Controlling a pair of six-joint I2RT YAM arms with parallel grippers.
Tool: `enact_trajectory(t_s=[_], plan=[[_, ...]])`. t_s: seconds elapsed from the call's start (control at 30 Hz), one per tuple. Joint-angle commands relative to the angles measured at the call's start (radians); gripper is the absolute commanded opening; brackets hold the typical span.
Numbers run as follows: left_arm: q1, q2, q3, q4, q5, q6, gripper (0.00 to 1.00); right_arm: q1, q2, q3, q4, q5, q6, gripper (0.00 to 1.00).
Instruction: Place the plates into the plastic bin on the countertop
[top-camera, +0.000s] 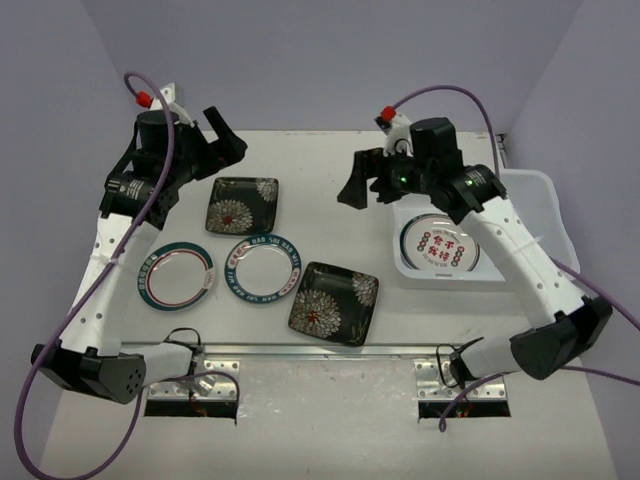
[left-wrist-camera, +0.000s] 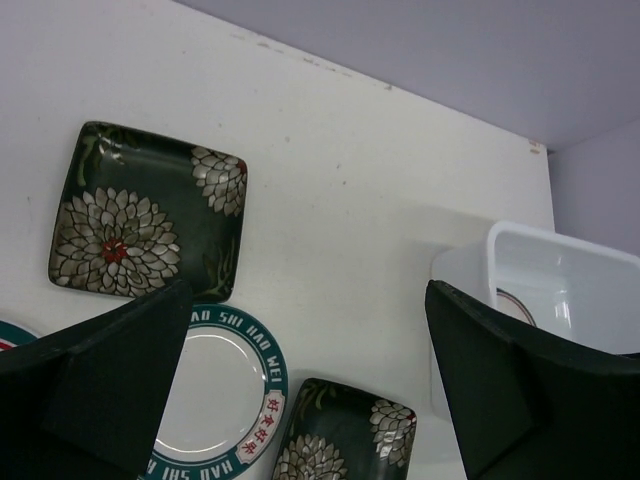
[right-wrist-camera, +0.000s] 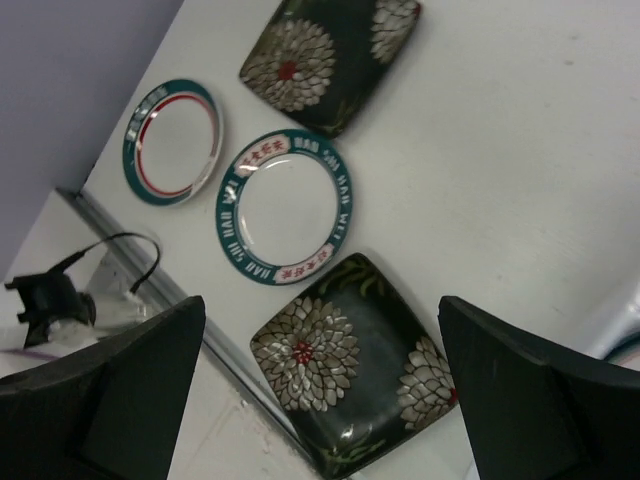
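Four plates out on countertop (top-camera: 330, 160): near black square plate (top-camera: 334, 302), lettered round plate (top-camera: 264, 267), red-ringed round plate (top-camera: 177, 274), far black square plate (top-camera: 242, 204). One plate (top-camera: 440, 245) sits in plastic bin (top-camera: 452, 277). Right gripper (top-camera: 362, 195) spread wide, empty, hovering left of bin. Left gripper (top-camera: 228, 135) wide too, nothing held. Probable pick: round plate in bin, so go low, pinch raised rim, lift clear of bin wall

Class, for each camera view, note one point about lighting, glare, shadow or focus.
Top external: even light, sharp, only soft shadows on the countertop. Left wrist: the left gripper is a near-black silhouette, while the far square black plate is crisp. Right wrist: the lettered teal-rimmed plate reads clearly.
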Motion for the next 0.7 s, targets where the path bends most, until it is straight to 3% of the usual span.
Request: enact_trajectory(t_s=[0.0,0.2,0.47,0.67], plan=[[0.012,-0.067,0.016,0.035,-0.061,-0.024,1.00,0.159,0.256,0.107,0.028,-0.081,-0.096,0.99],[0.012,-0.143,-0.019,-0.028,-0.149,0.003,1.00,0.174,0.540,0.218,0.040,-0.192,-0.167,0.84],[0.012,-0.264,-0.179,-0.062,-0.216,0.003,1.00,0.175,0.739,0.252,0.100,-0.267,-0.182,0.80],[0.011,-0.308,-0.218,-0.080,-0.211,-0.008,1.00,0.175,0.855,0.267,0.154,-0.278,-0.158,0.69]])
